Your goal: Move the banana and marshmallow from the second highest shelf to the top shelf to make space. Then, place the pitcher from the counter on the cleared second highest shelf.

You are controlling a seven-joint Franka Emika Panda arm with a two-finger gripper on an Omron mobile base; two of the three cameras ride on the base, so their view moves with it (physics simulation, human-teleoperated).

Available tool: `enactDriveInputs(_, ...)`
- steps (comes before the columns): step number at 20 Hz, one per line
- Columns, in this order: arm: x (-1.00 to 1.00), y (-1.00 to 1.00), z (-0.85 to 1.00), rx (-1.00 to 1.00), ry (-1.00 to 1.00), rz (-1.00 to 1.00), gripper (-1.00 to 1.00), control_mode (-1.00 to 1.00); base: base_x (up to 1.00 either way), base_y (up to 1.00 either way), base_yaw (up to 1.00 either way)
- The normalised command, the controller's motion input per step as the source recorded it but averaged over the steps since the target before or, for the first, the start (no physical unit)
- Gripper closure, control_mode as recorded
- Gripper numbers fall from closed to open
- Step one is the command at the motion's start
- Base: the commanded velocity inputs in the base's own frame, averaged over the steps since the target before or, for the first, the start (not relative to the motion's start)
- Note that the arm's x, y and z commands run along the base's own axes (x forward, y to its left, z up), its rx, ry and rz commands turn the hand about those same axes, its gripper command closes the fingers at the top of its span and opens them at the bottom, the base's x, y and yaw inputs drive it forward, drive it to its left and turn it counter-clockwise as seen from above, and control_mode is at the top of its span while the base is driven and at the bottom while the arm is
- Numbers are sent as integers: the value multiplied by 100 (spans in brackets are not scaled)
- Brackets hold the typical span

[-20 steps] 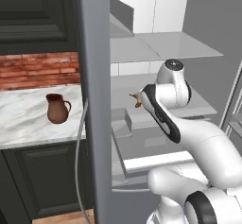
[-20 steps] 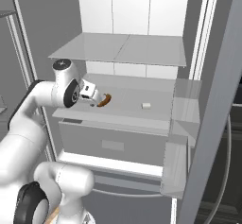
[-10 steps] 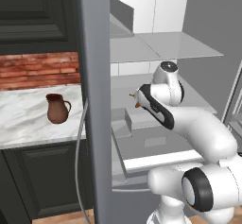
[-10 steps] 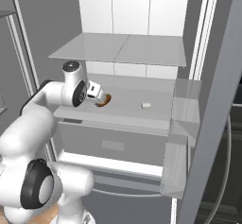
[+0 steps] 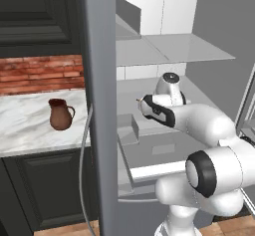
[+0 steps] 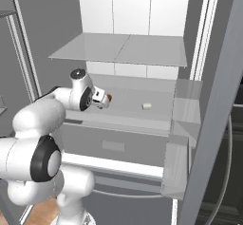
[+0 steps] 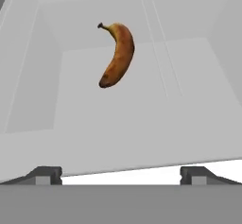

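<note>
Gripper (image 7: 121,173): your nearest item. In the hand view its two dark finger tips stand wide apart at the bottom edge with nothing between them. A second ago the elbow sat lower and nearer the base; since then the arm has reached further in toward the shelves, and you now see the hand (image 6: 98,97) at the front edge of the second highest shelf (image 6: 142,117).

Banana (image 7: 117,55): lying flat on that shelf, ahead of the open fingers and apart from them, stem end pointing away from you. In the right base view it shows as a small brown tip (image 6: 109,97) just past the hand. Position unchanged from the earlier pictures.

Marshmallow (image 6: 146,106): small white block on the same shelf, well to the right of the banana. It has not moved.

Top shelf (image 6: 123,48): the pale grey plate directly above, as before.

Pitcher (image 5: 60,114): reddish-brown, upright on the counter (image 5: 30,123), handle to the right in the left base view, left of the grey upright (image 5: 102,105) that stands between it and the shelves. You will find it where it stood a second ago.

Brick wall (image 5: 40,74): farthest, behind the counter.
</note>
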Motion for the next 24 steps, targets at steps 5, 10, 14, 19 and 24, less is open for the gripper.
enactDriveInputs(5,43,0,-33,0,0,0,-100,-100,0,0,0)
enactDriveInputs(10,44,0,-23,0,0,0,-100,-100,0,0,0)
enactDriveInputs(14,43,0,-23,0,0,0,-100,-100,0,0,0)
enactDriveInputs(19,41,0,-21,0,0,0,-100,-100,0,0,0)
enactDriveInputs(24,39,0,-19,0,-2,0,-100,-100,0,0,0)
